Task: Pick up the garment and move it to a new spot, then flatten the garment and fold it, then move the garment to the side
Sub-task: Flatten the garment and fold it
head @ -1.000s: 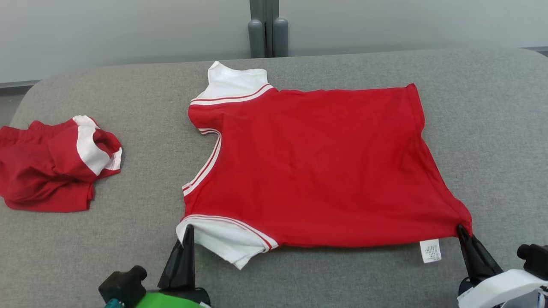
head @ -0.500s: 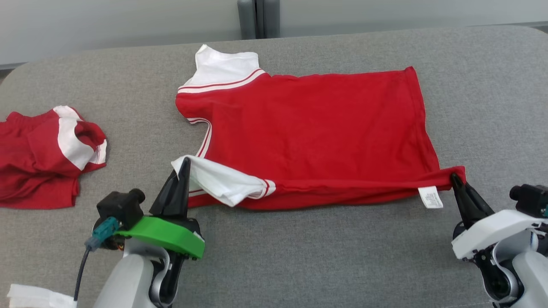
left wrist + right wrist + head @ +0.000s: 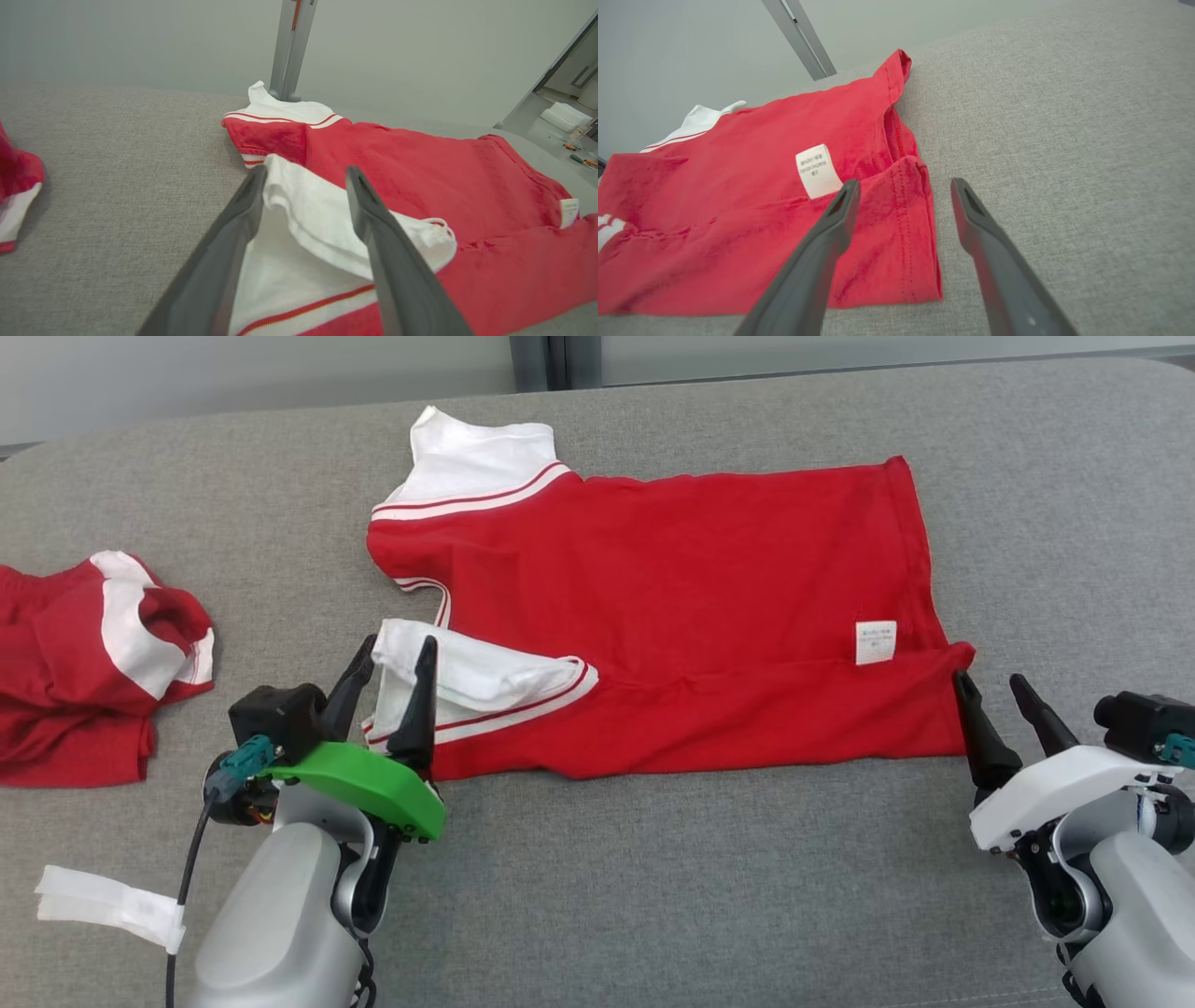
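Now that both grippers have let go, the red T-shirt lies mid-table on the grey padded surface with its near long edge folded up over the body. A second ago that edge was flat at the front with both grippers pinched shut on it, left on the near white sleeve and right on the near hem corner. The care label used to hang below the hem and now sits face-up on top of the fold, so the flip is confirmed. The left gripper has its fingers apart, straddling the sleeve, with cloth between them but not clamped. The right gripper also has its fingers apart, just beside the folded hem corner and gripping nothing. My read is that the first lengthwise fold is down and released. The far edge and the cross fold are not done yet, nor is the move to the side. The fold line looks a bit skewed, and the sleeve is bunched rather than flat. One risk is the left fingers snagging the sleeve on pull-back. The second red garment sits well apart at far left, and a white strip lies near the left arm. The head camera has also shifted.
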Available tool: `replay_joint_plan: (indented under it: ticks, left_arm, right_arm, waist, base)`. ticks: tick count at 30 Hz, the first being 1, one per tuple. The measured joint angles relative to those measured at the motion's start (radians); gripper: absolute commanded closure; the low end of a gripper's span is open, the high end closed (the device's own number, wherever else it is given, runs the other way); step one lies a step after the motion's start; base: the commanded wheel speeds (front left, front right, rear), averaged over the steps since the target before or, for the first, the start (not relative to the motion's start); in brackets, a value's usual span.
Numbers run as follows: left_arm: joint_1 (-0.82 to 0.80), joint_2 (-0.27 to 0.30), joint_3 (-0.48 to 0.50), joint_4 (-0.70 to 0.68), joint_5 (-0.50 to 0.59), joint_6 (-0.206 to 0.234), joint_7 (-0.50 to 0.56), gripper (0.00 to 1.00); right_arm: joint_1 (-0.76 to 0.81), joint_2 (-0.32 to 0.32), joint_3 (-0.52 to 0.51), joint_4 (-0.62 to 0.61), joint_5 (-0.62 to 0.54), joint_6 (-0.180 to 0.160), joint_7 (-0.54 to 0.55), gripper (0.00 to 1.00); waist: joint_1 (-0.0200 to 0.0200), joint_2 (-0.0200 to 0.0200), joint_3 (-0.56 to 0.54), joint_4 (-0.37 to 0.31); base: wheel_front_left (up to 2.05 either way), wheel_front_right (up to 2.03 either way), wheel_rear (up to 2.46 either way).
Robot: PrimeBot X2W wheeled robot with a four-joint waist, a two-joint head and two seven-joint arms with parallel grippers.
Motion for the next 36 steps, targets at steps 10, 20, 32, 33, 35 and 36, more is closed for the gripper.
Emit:
replay_joint_plan:
  ticks: [10, 20, 32, 33, 35, 36]
  left_arm:
    - [0.145, -0.012, 0.076, -0.058, -0.009, 0.0, -0.004, 0.0]
    - [0.175, -0.029, 0.045, 0.019, -0.031, 0.0, -0.004, 0.0]
    - [0.068, -0.05, 0.005, 0.134, -0.107, 0.0, -0.006, 1.0]
    - [0.069, -0.05, 0.012, 0.122, -0.107, 0.0, -0.006, 1.0]
    - [0.078, -0.05, 0.026, 0.088, -0.107, 0.0, -0.006, 1.0]
    - [0.091, -0.049, 0.04, 0.067, -0.106, 0.0, -0.006, 1.0]
  right_arm:
    - [0.044, -0.029, 0.035, 0.059, 0.003, 0.0, -0.042, 0.0]
    - [0.0, -0.012, 0.074, 0.159, -0.015, 0.0, -0.048, 0.0]
    - [-0.076, 0.02, 0.15, 0.222, 0.004, -0.001, -0.063, 1.0]
    - [-0.076, 0.021, 0.153, 0.222, 0.008, -0.001, -0.067, 1.0]
    - [-0.074, 0.018, 0.158, 0.221, 0.013, -0.001, -0.07, 1.0]
    - [-0.068, 0.018, 0.161, 0.216, 0.019, -0.001, -0.074, 1.0]
  waist:
    - [0.0, 0.0, -0.018, 0.015]
    - [0.0, 0.0, 0.008, 0.026]
    - [0.0, 0.0, 0.025, 0.018]
    - [0.0, 0.0, 0.02, 0.019]
    - [0.0, 0.0, 0.008, 0.022]
    - [0.0, 0.0, 0.0, 0.024]
  base:
    - [0.0, 0.0, 0.0]
    - [0.0, 0.0, 0.0]
    - [0.0, 0.0, 0.0]
    - [0.0, 0.0, 0.0]
    - [0.0, 0.0, 0.0]
    - [0.0, 0.0, 0.0]
